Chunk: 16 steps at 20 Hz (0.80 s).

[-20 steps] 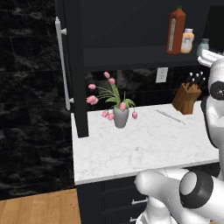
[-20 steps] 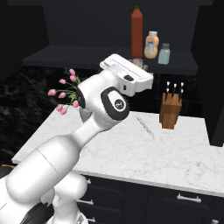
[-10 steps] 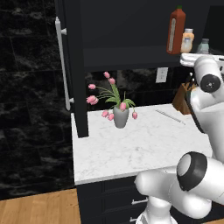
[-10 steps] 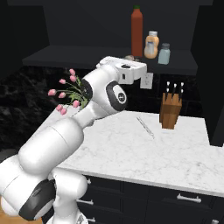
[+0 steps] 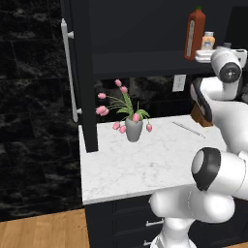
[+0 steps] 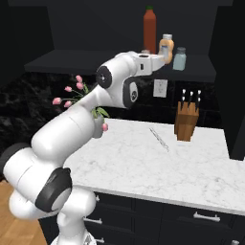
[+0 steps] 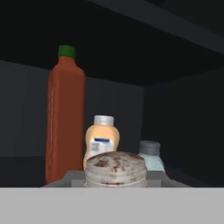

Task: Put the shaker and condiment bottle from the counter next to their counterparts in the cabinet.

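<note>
The cabinet (image 5: 83, 72) is open, its door swung left with a long silver bar handle (image 5: 68, 72). On its shelf (image 6: 72, 60) stand the tall red-orange condiment bottle (image 6: 150, 29) (image 5: 194, 34) (image 7: 65, 118), the short peach-orange bottle (image 6: 166, 47) (image 5: 208, 40) (image 7: 103, 139) and the pale blue-grey shaker (image 6: 179, 58) (image 7: 151, 154). My gripper (image 7: 114, 177) (image 6: 160, 57) (image 5: 204, 55) is at shelf height, just in front of the peach bottle, shut on the shaker. Only the shaker's silvery-grey speckled cap (image 7: 114, 166) shows between the fingers (image 7: 73, 177); its yellow-green body is hidden.
Below the shelf lies a white marble counter (image 6: 143, 167) with a vase of pink tulips (image 5: 133, 128), a wooden knife block (image 6: 186, 122) and a thin utensil (image 6: 159, 139). A wall outlet (image 6: 160, 87) sits behind. Dark drawers (image 6: 206, 217) run under the counter.
The arm has swung its hand up and forward, from above the counter to the shelf's front edge beside the peach bottle.
</note>
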### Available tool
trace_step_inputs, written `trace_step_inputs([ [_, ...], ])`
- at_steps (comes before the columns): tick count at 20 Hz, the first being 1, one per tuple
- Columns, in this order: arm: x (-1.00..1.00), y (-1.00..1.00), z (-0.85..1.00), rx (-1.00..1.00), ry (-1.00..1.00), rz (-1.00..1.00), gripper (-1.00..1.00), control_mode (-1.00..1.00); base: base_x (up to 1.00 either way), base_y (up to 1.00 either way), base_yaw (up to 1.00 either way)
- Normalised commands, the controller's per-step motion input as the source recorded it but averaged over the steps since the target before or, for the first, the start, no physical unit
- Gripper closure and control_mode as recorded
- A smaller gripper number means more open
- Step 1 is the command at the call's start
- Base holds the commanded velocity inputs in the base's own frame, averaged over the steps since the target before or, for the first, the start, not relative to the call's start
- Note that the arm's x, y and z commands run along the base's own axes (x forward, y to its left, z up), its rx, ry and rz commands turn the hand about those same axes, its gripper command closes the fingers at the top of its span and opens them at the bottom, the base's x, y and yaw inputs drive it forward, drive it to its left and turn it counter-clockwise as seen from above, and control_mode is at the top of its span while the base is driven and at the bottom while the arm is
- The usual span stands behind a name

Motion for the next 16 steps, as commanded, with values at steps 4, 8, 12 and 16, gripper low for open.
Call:
trace_step_inputs([
  [4, 0.40, -0.10, -0.11, -0.01, 0.01, 0.03, 1.00, -1.00, 0.00, 0.00, 0.00],
  [8, 0.20, -0.32, 0.00, 0.00, 0.01, 0.00, 1.00, -1.00, 0.00, 0.00, 0.00],
  [12, 0.19, -0.24, 0.00, 0.00, 0.06, 0.00, 1.00, -1.00, 0.00, 0.00, 0.00],
  [16, 0.34, 0.00, -0.06, 0.00, 0.08, -0.01, 1.00, -1.00, 0.00, 0.00, 0.00],
])
